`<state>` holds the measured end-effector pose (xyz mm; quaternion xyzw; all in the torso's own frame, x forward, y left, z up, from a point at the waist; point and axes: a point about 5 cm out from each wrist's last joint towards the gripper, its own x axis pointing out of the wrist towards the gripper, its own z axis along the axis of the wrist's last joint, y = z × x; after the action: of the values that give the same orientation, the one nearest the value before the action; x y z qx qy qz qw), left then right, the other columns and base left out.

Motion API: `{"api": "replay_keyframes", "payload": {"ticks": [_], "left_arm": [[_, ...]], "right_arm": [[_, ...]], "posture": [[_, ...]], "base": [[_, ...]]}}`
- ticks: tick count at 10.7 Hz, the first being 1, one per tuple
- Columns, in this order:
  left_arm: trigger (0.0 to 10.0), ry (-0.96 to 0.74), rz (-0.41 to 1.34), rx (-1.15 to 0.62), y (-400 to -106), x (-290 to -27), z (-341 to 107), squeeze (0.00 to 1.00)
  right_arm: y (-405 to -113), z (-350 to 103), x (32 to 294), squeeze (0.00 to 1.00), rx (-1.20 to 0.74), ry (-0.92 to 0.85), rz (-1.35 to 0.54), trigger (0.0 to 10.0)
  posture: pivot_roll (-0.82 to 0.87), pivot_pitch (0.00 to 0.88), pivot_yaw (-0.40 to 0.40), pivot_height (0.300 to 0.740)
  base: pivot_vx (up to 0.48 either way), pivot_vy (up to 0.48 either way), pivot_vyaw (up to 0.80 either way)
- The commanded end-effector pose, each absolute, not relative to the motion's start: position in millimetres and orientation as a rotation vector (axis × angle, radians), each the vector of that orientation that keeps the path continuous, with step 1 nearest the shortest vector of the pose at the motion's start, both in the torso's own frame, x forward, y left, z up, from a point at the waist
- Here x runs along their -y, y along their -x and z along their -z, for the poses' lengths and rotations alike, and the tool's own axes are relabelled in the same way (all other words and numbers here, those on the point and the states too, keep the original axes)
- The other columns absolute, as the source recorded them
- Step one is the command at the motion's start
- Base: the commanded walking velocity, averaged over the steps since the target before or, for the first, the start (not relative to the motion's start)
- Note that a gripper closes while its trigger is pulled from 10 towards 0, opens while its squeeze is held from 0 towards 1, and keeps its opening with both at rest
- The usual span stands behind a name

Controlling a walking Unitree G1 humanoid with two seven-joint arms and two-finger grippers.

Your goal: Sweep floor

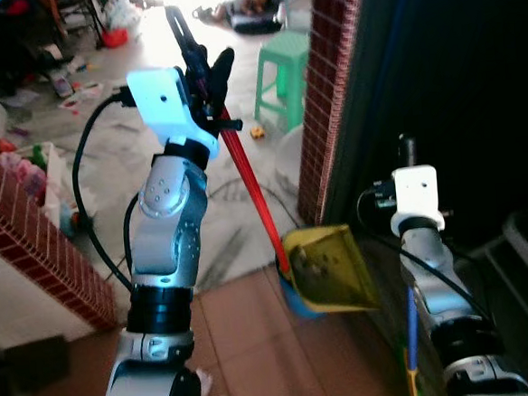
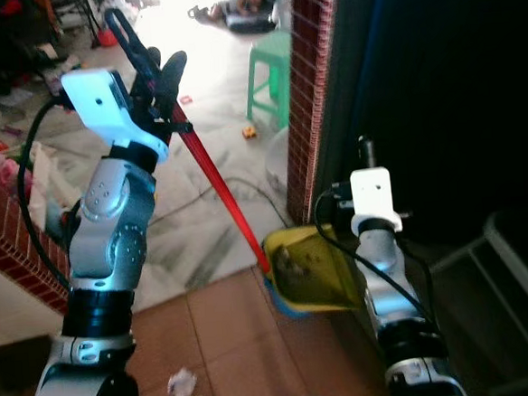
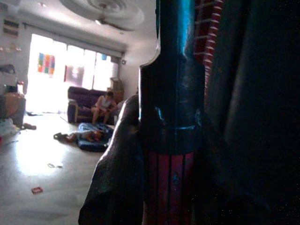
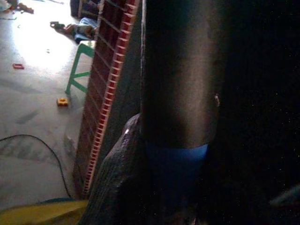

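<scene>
In the left eye view I am watching the left gripper (image 1: 208, 75) in the upper centre of the frame, its fingers pinching the top of the red handle (image 1: 255, 194), which is running on a slant from upper centre down to the yellow dustpan (image 1: 332, 270) at lower centre; so the long axis is falling away from that gripper toward lower right, and the pan is lying well below it and closer to the right arm. The right gripper (image 1: 407, 147) is standing at right of centre against the dark doorway, and a blue and yellow pole (image 1: 411, 342) is running down past that arm to the bottom edge; I am taking it for the broom. In the right eye view I am counting one dustpan, two handles, one green stool (image 2: 269, 75) at upper centre, one brick pillar (image 2: 304, 95) just right of it, and one white scrap (image 2: 181, 382) lying on the brown tiles near the bottom edge, down-left of the pan. In the left wrist view the dark fingers (image 3: 112, 180) are pressing on a red ribbed shaft with a black cap, and two people are far off at centre left. In the right wrist view the fingers (image 4: 119, 173) are closing around a dark tube with a blue band
</scene>
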<state>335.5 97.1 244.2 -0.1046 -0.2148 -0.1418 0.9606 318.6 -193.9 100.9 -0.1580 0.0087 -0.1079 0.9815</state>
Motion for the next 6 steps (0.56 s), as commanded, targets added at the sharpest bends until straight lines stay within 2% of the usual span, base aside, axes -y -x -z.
{"api": "replay_keyframes", "payload": {"ticks": [1, 4, 6], "left_arm": [[10.0, 0.145, 0.253, 0.557, -332.4, -105.8, -263.4, 0.0], [10.0, 0.076, 0.264, 0.605, -328.8, -98.8, -266.9, 0.0], [10.0, 0.07, 0.328, 0.623, -325.4, -77.8, -262.3, 0.0]], "right_arm": [[-323.7, -111.2, 189.3, 0.0, 0.026, 0.331, 0.197, 10.0], [-323.8, -108.9, 188.5, 0.0, 0.019, 0.331, 0.192, 10.0], [-328.8, -114.9, 185.0, 0.0, 0.044, 0.323, 0.173, 10.0]], "posture": [[-0.06, 0.0, 0.013, 0.74], [-0.05, 0.0, 0.012, 0.74], [-0.06, 0.0, 0.016, 0.74]], "base": [[0.0, 0.0, 0.0], [0.0, 0.0, 0.0], [0.0, 0.0, 0.0]]}}
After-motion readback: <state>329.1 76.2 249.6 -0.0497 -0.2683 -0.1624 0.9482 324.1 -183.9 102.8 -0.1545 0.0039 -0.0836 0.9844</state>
